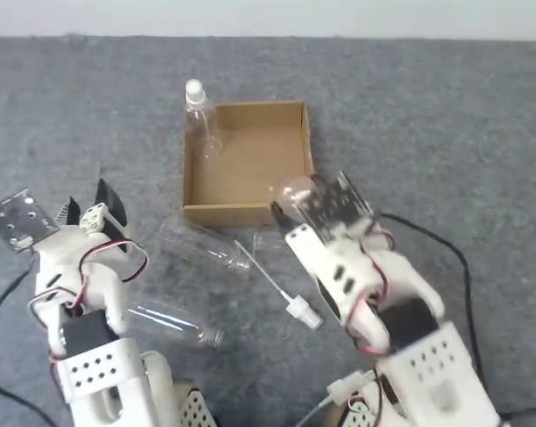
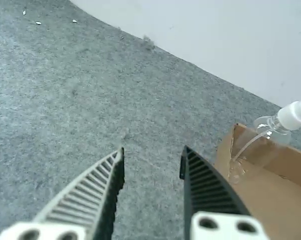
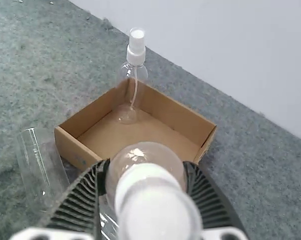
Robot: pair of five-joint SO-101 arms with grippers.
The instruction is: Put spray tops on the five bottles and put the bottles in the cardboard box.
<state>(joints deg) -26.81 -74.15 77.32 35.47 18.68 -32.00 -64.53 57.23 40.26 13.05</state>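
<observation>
The cardboard box [image 1: 247, 165] lies open at the table's middle. A clear bottle with a white spray top [image 1: 199, 117] stands upright in its far left corner, also the capped bottle [image 3: 132, 75] in the box [image 3: 140, 131] in the right wrist view. My right gripper [image 1: 309, 205] hangs over the box's near right corner, shut on a capped bottle [image 1: 295, 190]; the bottle [image 3: 149, 186] sits between its fingers [image 3: 80, 200]. Three uncapped bottles [image 1: 202, 245] [image 1: 174, 322] lie on the carpet near the box. My left gripper [image 1: 90, 203] [image 2: 153, 170] is open and holds nothing, left of the box.
A loose spray top with its long tube [image 1: 291, 299] lies on the carpet in front of the box. Another spray top [image 1: 346, 388] lies by the right arm's base. Grey carpet [image 1: 446, 124] covers the table; a white wall [image 2: 230, 35] rises behind it.
</observation>
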